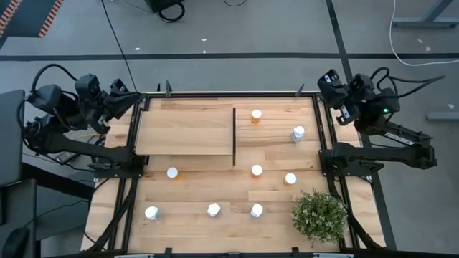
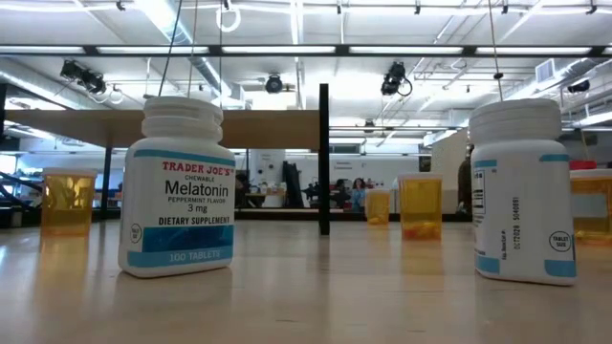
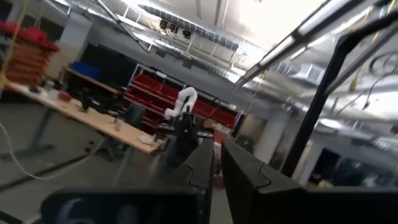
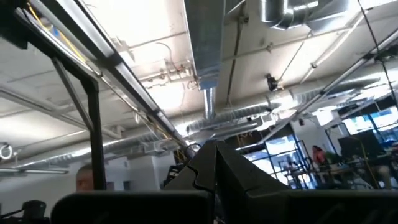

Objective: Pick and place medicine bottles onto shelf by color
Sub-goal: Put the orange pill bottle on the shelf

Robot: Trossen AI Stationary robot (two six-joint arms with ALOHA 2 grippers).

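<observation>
High view: eight small round bottles with white caps stand scattered on the plank tabletop (image 1: 186, 215), none on the raised light-wood shelf panel (image 1: 183, 129) yet. An orange-bodied bottle (image 1: 256, 115) and a white one (image 1: 297, 133) sit just past the shelf's thin black divider (image 1: 234, 136); the rest lie spread across the front of the table. Both arms are parked at the far corners, the left gripper (image 1: 133, 102) and the right gripper (image 1: 327, 80) well apart from every bottle and holding nothing.

Low view: the white plastic melatonin bottle (image 2: 178, 186) and a second white bottle (image 2: 523, 191) stand upright near the camera; translucent orange vials (image 2: 420, 205) stand behind. Judge them light, rigid and smooth-walled, apt to tip or slip. You would do best to grip across the body just below the ribbed cap, keeping the bottle vertical.

Left wrist view: the left fingers (image 3: 245, 174) point into the room with a narrow gap between them, nearly closed, nothing held.

Right wrist view: the right fingers (image 4: 227, 165) appear pressed together, empty, aimed at the ceiling.
</observation>
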